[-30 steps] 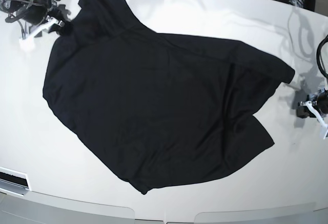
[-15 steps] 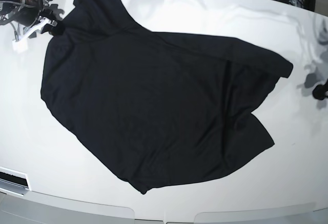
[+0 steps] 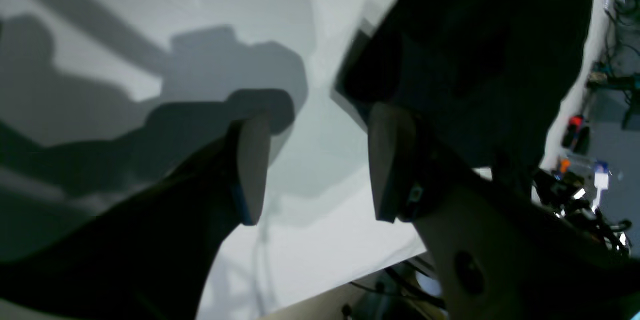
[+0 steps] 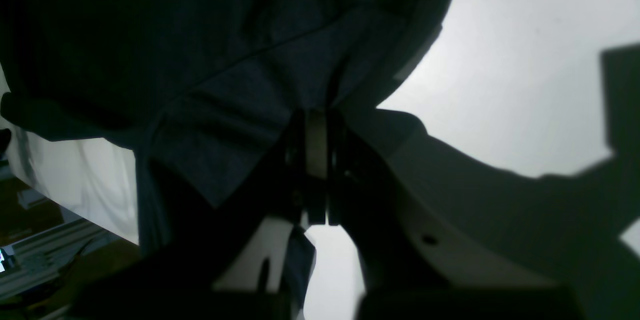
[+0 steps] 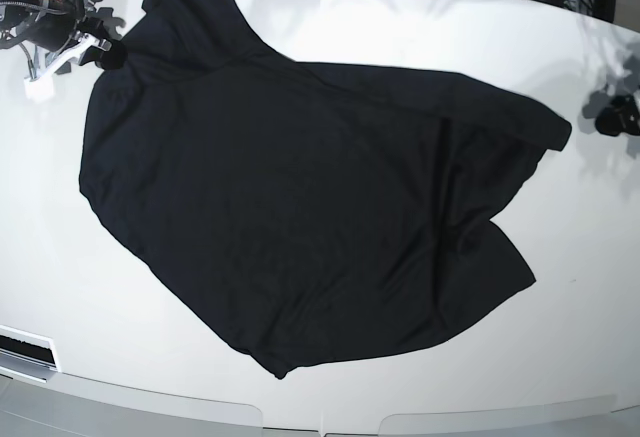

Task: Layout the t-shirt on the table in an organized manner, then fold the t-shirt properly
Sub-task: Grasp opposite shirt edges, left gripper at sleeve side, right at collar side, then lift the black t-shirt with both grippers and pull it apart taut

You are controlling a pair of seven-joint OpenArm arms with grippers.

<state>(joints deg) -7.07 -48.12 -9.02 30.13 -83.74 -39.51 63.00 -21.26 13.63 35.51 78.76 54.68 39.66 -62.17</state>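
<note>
Left gripper (image 3: 312,160): seen in the left wrist view with its jaws spread wide and nothing between them; only bare white table (image 3: 320,230) is seen through the gap. One finger (image 3: 252,165) is set to the left of the gap, the other to the right, with the dark cloth behind the right one but not touched by it.
Left gripper, base view: only a dark tip (image 5: 618,117) is made out at the right edge, apart from the cloth's right corner.
T-shirt (image 5: 300,197): spread mostly flat on the white table (image 5: 90,307), covering the middle of the surface from near the front edge up to the far left rim.
Near end: a rounded corner is seen near the front edge, slightly left of centre.
Long axis: laid on a diagonal, from the near right up toward the far left.
Right side: a fold is seen, with one pointed corner reaching toward the right and a lower flap beneath it.
Far end: a narrower part is pointed toward the far left rim.
Right gripper (image 5: 105,52): found at the far left, closed on the t-shirt's edge; in the right wrist view the jaws (image 4: 317,160) are pressed together with dark fabric (image 4: 210,75) pinched between them.
</note>
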